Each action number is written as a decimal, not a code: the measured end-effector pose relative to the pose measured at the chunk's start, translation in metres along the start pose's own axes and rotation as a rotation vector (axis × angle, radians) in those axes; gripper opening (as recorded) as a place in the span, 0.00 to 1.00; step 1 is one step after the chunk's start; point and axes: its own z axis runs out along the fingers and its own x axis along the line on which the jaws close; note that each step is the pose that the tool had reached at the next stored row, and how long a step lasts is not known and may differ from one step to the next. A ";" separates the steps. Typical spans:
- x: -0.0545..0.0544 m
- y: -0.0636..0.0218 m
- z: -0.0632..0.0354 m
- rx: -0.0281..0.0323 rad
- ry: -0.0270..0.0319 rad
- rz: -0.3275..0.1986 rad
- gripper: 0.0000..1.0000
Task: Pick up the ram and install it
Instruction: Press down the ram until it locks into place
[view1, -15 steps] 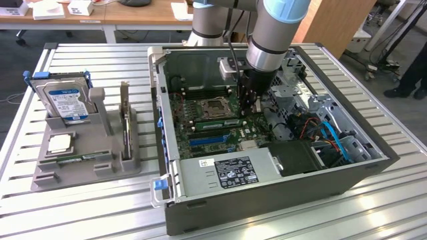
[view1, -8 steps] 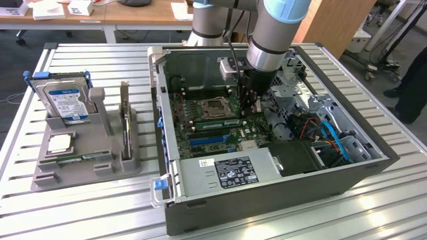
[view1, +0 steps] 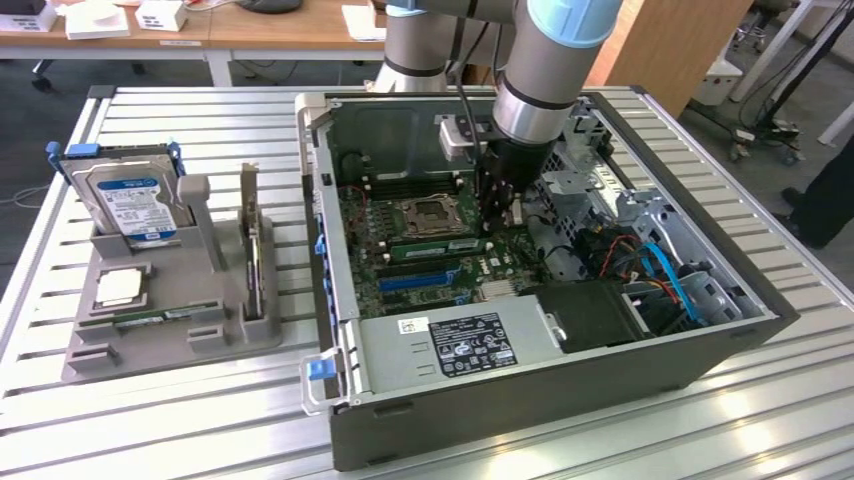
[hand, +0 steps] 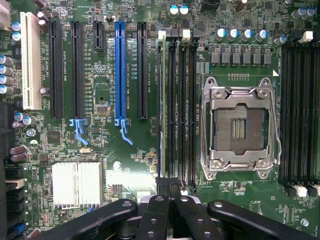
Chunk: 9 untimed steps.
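Ram (hand: 161, 107) stands edge-on in the slot beside the processor socket (hand: 239, 127), under the gripper (hand: 168, 192), whose fingers are shut together above its end. It looks light, stiff and fragile; best held by its long edges.

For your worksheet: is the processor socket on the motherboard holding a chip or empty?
Empty. In the wrist view the CPU socket shows its bare contact grid inside the metal frame, with no chip seated.
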 end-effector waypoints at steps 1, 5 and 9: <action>0.000 0.0000 0.0000 0.0000 0.0001 0.000 0.10; 0.000 0.0000 0.0007 0.0001 -0.0004 0.000 0.10; 0.000 0.0000 0.0007 0.0000 0.0000 0.000 0.10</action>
